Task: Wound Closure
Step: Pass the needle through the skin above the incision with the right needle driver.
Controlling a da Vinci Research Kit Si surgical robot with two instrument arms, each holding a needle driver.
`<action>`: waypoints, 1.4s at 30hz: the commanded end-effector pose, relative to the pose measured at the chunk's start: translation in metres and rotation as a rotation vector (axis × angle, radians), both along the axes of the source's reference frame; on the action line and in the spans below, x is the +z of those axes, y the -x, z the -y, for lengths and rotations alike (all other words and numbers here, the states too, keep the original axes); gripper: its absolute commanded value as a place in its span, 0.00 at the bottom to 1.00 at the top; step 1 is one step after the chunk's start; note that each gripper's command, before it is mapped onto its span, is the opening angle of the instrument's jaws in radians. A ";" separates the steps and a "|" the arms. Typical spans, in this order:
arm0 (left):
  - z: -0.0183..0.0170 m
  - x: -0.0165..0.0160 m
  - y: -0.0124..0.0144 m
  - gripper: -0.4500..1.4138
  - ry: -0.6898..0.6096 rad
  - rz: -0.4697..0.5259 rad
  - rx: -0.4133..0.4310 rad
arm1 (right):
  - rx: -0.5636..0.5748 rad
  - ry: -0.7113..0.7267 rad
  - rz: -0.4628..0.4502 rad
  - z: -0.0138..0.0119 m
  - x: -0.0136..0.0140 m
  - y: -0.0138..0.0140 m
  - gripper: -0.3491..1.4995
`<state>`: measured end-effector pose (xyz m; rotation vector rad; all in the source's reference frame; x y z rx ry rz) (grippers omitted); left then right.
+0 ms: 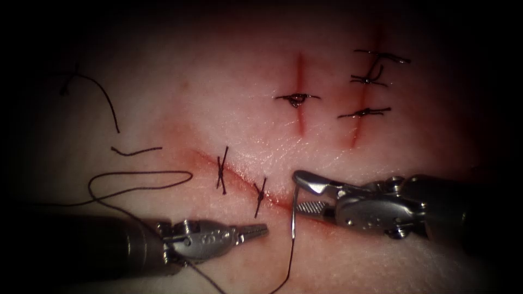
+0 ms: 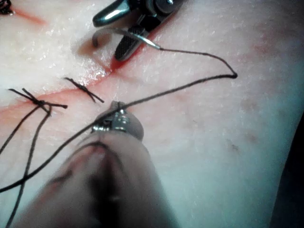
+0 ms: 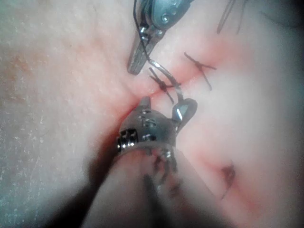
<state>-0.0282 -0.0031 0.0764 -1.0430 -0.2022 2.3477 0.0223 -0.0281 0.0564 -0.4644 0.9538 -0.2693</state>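
Observation:
A slanted cut [image 1: 239, 177] in the tissue carries two stitches [image 1: 222, 174] [image 1: 260, 196]. Just right of the second stitch stands the curved needle [image 1: 294, 215]. Its upper end meets the tissue at the cut and seems to sit in it, and thread [image 1: 286, 267] trails from its lower end. My right tool [image 1: 297, 191] is open, its jaws astride the needle's upper curve without gripping it; the same shows in the left wrist view [image 2: 108, 38] and right wrist view [image 3: 166, 104]. My left tool [image 1: 261, 230] is shut on nothing, left of the needle. Thread [image 2: 180, 88] lies across its wrist.
Two short cuts at the back carry stitches [image 1: 297, 99] [image 1: 366, 111] with cut ends. Loose thread pieces [image 1: 136, 151] [image 1: 101, 92] lie at the left, and a long thread loop [image 1: 163, 174] runs above the left tool's shaft. Red fluid lines the slanted cut.

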 end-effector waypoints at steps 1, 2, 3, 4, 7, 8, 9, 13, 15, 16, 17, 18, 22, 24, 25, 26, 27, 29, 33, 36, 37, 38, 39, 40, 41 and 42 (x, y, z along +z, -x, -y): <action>0.0005 0.0006 0.0005 0.00 -0.002 -0.001 0.001 | -0.011 0.001 -0.013 -0.0004 0.0001 -0.0014 0.91; 0.0005 0.0006 0.0005 0.00 -0.002 -0.001 0.001 | -0.018 0.005 -0.017 -0.0004 -0.0002 -0.0016 0.91; 0.0005 0.0006 0.0005 0.00 -0.002 -0.001 0.001 | -0.024 0.008 -0.019 -0.0003 -0.0006 -0.0019 0.91; 0.0005 0.0006 0.0005 0.00 -0.003 -0.002 0.003 | -0.028 0.011 -0.021 -0.0001 -0.0011 -0.0022 0.90; 0.0005 0.0006 0.0005 0.00 -0.003 -0.003 0.003 | -0.041 0.026 -0.021 -0.0004 -0.0017 -0.0025 0.90; 0.0005 0.0006 0.0005 0.00 -0.003 -0.003 0.003 | -0.048 0.033 -0.016 -0.0006 -0.0017 -0.0025 0.89; 0.0006 0.0007 0.0005 0.00 -0.002 -0.003 0.003 | -0.051 0.038 -0.015 -0.0006 -0.0016 -0.0026 0.89; 0.0006 0.0007 0.0005 0.00 -0.002 -0.003 0.003 | -0.068 0.047 -0.006 -0.0009 -0.0014 -0.0026 0.87; 0.0006 0.0007 0.0005 0.00 -0.002 -0.003 0.003 | -0.075 0.049 -0.002 -0.0009 -0.0014 -0.0026 0.86; 0.0006 0.0007 0.0005 0.00 -0.002 -0.003 0.003 | -0.079 0.054 -0.002 -0.0008 -0.0014 -0.0026 0.84; 0.0007 0.0007 0.0005 0.00 -0.002 -0.003 0.002 | -0.081 0.053 0.000 -0.0008 -0.0014 -0.0026 0.82; 0.0007 0.0007 0.0005 0.00 -0.001 -0.004 0.002 | -0.082 0.054 0.000 -0.0007 -0.0013 -0.0026 0.79; 0.0008 0.0006 0.0005 0.00 -0.001 -0.004 0.002 | -0.125 0.053 0.036 -0.0003 -0.0010 -0.0026 0.00; 0.0009 0.0005 0.0005 0.00 -0.001 -0.005 0.001 | -0.113 0.072 0.030 -0.0002 -0.0008 -0.0025 0.00; 0.0009 0.0005 0.0004 0.00 -0.001 -0.005 0.001 | -0.103 0.079 0.028 -0.0002 -0.0008 -0.0024 0.00; 0.0009 0.0004 0.0004 0.00 -0.001 -0.005 0.002 | -0.092 0.090 0.035 -0.0003 -0.0010 -0.0022 0.00; 0.0009 0.0004 0.0003 0.00 -0.001 -0.005 0.002 | -0.082 0.096 0.031 -0.0003 -0.0011 -0.0020 0.00; 0.0009 0.0004 0.0003 0.00 -0.001 -0.004 0.003 | -0.057 0.118 0.029 -0.0002 -0.0013 -0.0017 0.00; 0.0010 0.0003 0.0003 0.00 -0.002 -0.006 0.001 | 0.062 0.173 0.089 0.0009 -0.0004 -0.0010 0.00; 0.0012 0.0001 0.0002 0.00 -0.002 -0.006 0.001 | 0.103 0.168 0.099 0.0024 0.0011 -0.0008 0.00; 0.0012 0.0001 0.0002 0.00 -0.002 -0.006 0.002 | 0.121 0.169 0.103 0.0029 0.0016 -0.0006 0.00; 0.0012 0.0000 0.0001 0.00 -0.002 -0.006 0.002 | 0.136 0.164 0.105 0.0036 0.0022 -0.0005 0.00; 0.0013 -0.0001 -0.0001 0.00 -0.002 -0.005 0.004 | 0.150 0.167 0.113 0.0045 0.0031 -0.0002 0.00; 0.0013 -0.0001 -0.0002 0.00 -0.002 -0.005 0.004 | 0.161 0.171 0.118 0.0050 0.0037 0.0001 0.00; 0.0013 -0.0002 -0.0004 0.00 -0.003 -0.004 0.005 | 0.181 0.166 0.124 0.0056 0.0043 0.0005 0.00; 0.0013 -0.0002 -0.0004 0.00 -0.003 -0.004 0.006 | 0.192 0.165 0.131 0.0059 0.0046 0.0007 0.00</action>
